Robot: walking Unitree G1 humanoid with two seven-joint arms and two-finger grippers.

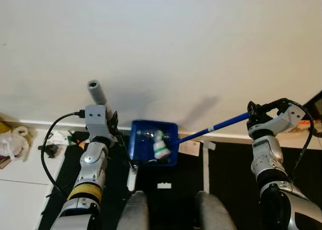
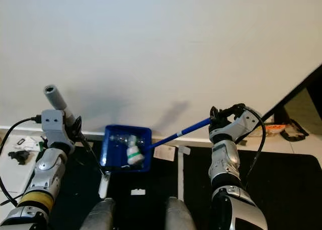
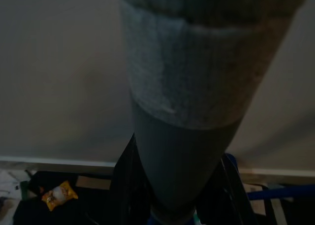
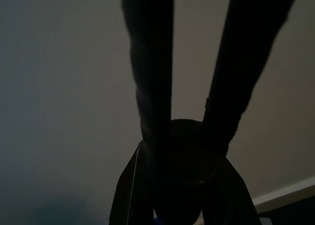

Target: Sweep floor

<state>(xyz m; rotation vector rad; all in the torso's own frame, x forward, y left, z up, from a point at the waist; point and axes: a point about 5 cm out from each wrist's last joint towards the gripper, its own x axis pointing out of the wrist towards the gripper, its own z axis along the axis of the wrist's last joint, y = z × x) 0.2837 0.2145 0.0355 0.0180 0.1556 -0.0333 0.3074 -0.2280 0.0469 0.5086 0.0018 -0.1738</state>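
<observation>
A blue dustpan (image 1: 143, 142) hangs tilted in front of me above the dark floor. Inside it lie a white bottle with a green band (image 1: 161, 148) and a clear plastic piece (image 1: 147, 135). My left gripper (image 1: 114, 125) is shut on the broom's long grey handle (image 1: 95, 91), which looms between the fingers in the left wrist view as the grey handle (image 3: 187, 112). My right gripper (image 1: 254, 114) is shut on the upper end of the dustpan's blue stick (image 1: 214, 128) that slants down to the pan's right edge. Its black fingers (image 4: 147, 62) straddle the stick's dark end.
A white wall with a white baseboard (image 1: 226, 137) stands close ahead. A black mat (image 1: 231, 164) covers the floor below it. At the left lie a white plastic bag (image 1: 12, 139), small black items (image 1: 50, 149) and a yellow packet (image 3: 59, 195). My legs (image 1: 166, 212) fill the bottom middle.
</observation>
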